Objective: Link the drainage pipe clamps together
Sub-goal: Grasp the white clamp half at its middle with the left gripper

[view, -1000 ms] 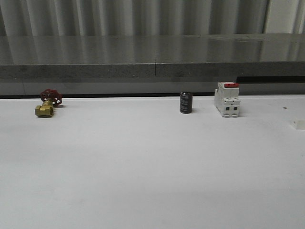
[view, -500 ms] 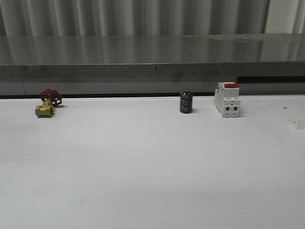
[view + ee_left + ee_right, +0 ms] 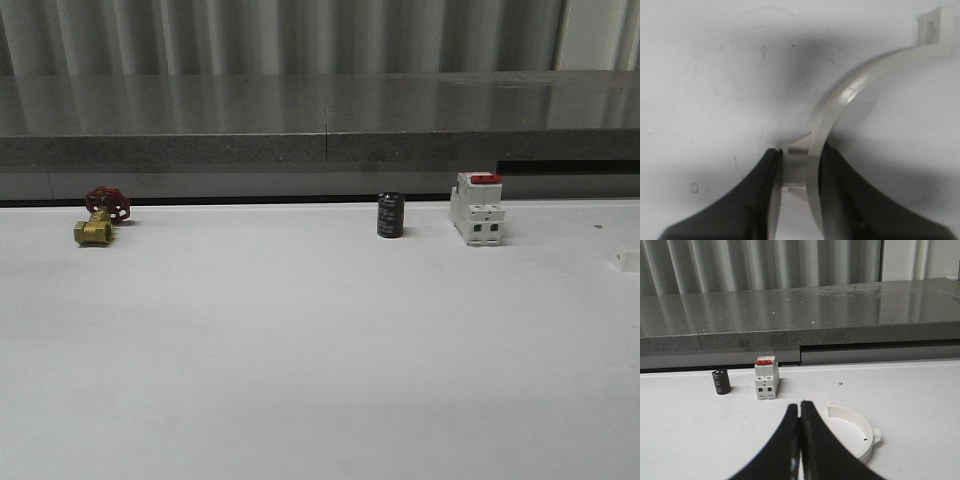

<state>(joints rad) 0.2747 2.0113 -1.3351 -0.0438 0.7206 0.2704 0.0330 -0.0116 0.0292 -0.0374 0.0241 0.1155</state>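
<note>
Left gripper (image 3: 796,172) clamps one clamp half (image 3: 850,95); right gripper (image 3: 799,440) is closed, empty.
Second clamp half (image 3: 860,432) lies just beyond the right fingertips. Likely light, rigid, smooth plastic; grasp the thin band mid-arc, tabs free.

Beyond the right gripper (image 3: 799,440), a white breaker (image 3: 766,379) with red switch stands on the table (image 3: 685,440), a black capacitor (image 3: 721,381) just beside it.
</note>
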